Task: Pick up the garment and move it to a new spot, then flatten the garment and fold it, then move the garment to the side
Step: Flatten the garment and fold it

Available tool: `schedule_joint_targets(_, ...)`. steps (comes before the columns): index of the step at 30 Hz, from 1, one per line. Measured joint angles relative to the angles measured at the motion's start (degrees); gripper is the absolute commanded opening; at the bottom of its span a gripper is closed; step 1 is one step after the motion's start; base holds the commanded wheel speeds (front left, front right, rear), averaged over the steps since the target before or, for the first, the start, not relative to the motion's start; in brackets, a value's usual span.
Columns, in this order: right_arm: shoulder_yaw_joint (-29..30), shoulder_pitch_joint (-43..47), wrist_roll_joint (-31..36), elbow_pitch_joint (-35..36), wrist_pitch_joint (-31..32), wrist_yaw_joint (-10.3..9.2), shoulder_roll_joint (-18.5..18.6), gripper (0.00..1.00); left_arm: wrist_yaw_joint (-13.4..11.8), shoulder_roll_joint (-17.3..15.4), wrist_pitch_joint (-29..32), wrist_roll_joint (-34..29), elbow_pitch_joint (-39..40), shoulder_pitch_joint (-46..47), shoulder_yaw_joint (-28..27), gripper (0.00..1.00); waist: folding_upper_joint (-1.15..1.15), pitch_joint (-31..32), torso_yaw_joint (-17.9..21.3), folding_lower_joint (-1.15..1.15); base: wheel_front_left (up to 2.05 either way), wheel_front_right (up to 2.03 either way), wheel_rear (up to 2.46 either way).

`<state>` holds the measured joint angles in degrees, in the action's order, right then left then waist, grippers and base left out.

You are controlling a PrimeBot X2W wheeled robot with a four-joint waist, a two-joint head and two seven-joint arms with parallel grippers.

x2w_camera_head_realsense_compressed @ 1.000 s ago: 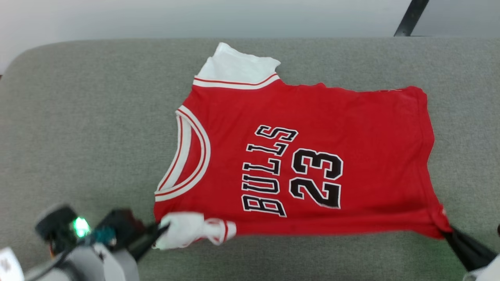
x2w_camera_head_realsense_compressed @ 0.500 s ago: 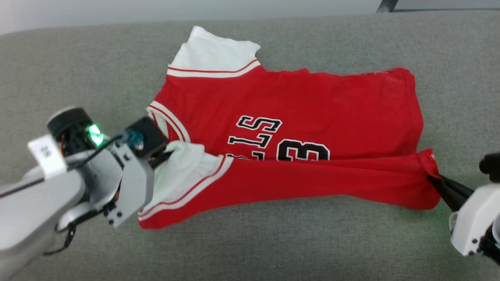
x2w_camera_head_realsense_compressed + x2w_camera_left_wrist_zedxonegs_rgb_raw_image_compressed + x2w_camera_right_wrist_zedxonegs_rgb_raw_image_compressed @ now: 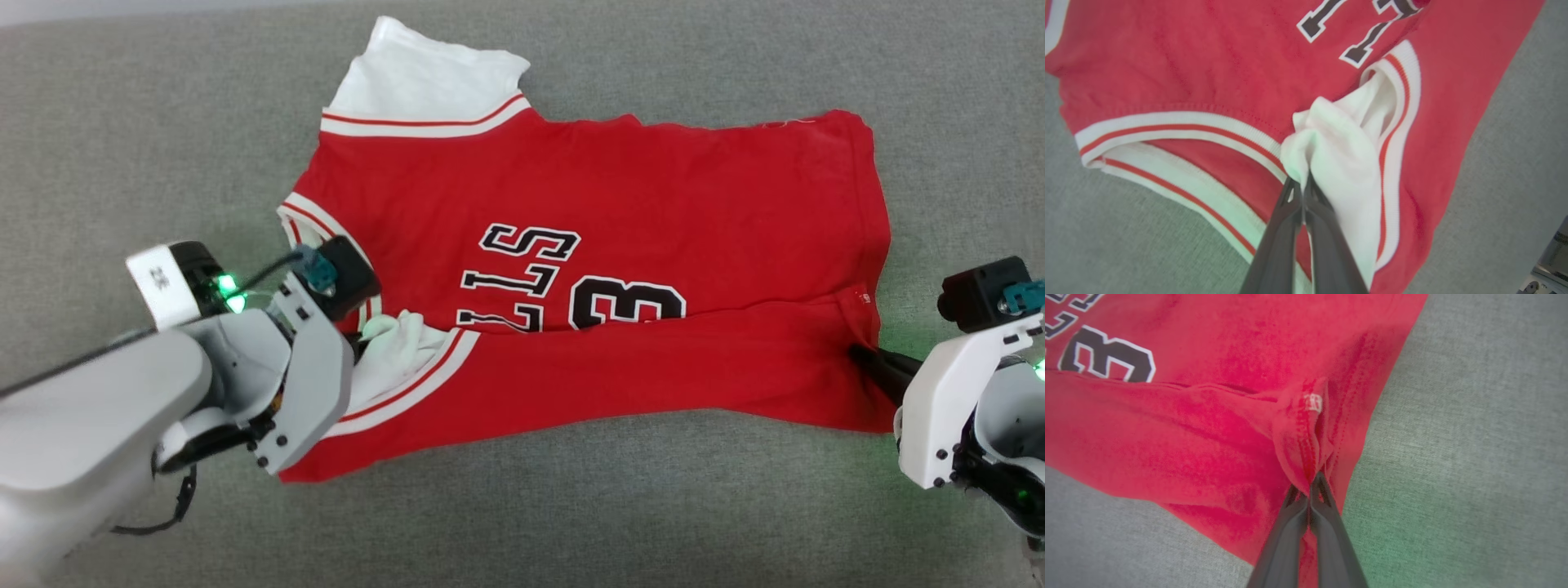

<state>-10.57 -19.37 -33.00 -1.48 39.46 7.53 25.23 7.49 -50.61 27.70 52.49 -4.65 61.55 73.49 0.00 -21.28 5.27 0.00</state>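
Head view: jersey point(image 3: 620, 180) lies on the grey cushion point(image 3: 122, 122), long axis 9-to-3 o'clock, collar point(image 3: 306, 216) end at 9, hem at 3. Its near long edge is lifted and turned over toward 12, covering the lower part of the lettering point(image 3: 522, 261) and the number point(image 3: 624, 304).

I've got one gripper at each end of that edge, so the line between them runs along the long axis. The fold turns on the crease along the near side.

- At about 8 o'clock, left gripper point(image 3: 1302, 183): fingers pinched tight on the near white sleeve point(image 3: 1339, 155), cloth bunched at the tips.
- At about 4 o'clock, right gripper point(image 3: 1312, 482): fingers pinched tight on the hem corner point(image 3: 1302, 428), small white tag point(image 3: 1313, 403) just beside the pinch.
- At 11 o'clock, far white sleeve point(image 3: 424, 77) lies free.

Left arm comes in from 8, wrist raised over the collar end, fingers aimed toward 3. Right forearm enters from 4, fingers aimed toward 9.

My read: fold step, roughly mid-task. Next I'd open both grippers and leave the edge where it is. Risk: uneven release skews the crease.
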Motion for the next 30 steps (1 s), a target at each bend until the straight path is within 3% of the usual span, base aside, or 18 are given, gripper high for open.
schedule_joint_targets(1,-0.12,-0.24,-0.03,-0.19,0.55,0.00,0.09,0.00,0.01,0.09,0.11,0.85,-0.32,0.13,-0.02,0.08,0.00,0.09,-0.09,0.00,0.00,0.00,0.00)
schedule_joint_targets(3,-0.08,-0.88,-0.19,-0.66,1.49,0.00,0.13,0.01,0.01,0.22,1.32,2.01,-1.12,0.57,0.00,0.40,0.00,0.40,-0.28,0.00,0.00,0.00,0.00)
schedule_joint_targets(5,-0.27,-1.29,-0.20,-1.00,2.69,0.00,0.34,0.25,0.01,0.57,0.97,4.19,-2.04,1.25,-0.01,0.49,0.00,0.83,-0.54,0.00,0.00,0.00,0.00)
schedule_joint_targets(7,-0.23,-1.59,-0.22,-1.44,3.47,0.00,0.37,0.71,0.01,0.69,1.49,4.26,-2.30,1.84,-0.01,1.00,0.00,1.38,-0.82,0.00,0.00,0.00,0.00)
schedule_joint_targets(8,-0.37,-1.93,-0.25,-1.53,4.00,0.00,0.40,0.98,0.04,0.86,1.05,5.20,-2.74,2.04,-0.02,1.00,0.00,1.70,-0.97,0.00,0.00,0.00,0.00)
schedule_joint_targets(9,-0.51,-2.14,-0.25,-1.59,4.39,0.00,0.49,1.00,0.04,1.04,1.21,6.38,-3.41,2.18,-0.03,1.00,0.00,2.03,-1.12,0.00,0.00,0.00,0.00)
schedule_joint_targets(16,-0.91,-2.50,-0.24,-2.43,6.25,0.00,0.65,1.00,0.05,1.11,0.20,8.29,-5.65,2.37,-0.01,1.00,0.00,4.98,-2.10,0.00,0.00,0.00,0.00)
schedule_joint_targets(22,-0.77,-2.15,-0.19,-2.02,3.69,0.00,1.31,1.00,-0.07,0.87,-3.53,10.18,-7.90,0.63,-0.74,1.00,0.00,8.21,-2.95,0.00,0.00,0.00,0.00)
schedule_joint_targets(30,-0.18,1.69,2.26,2.36,-9.64,0.00,3.66,1.00,-8.66,0.47,-10.59,14.08,-5.77,-5.72,-3.90,1.00,0.00,13.03,-4.24,0.00,0.00,0.00,0.00)
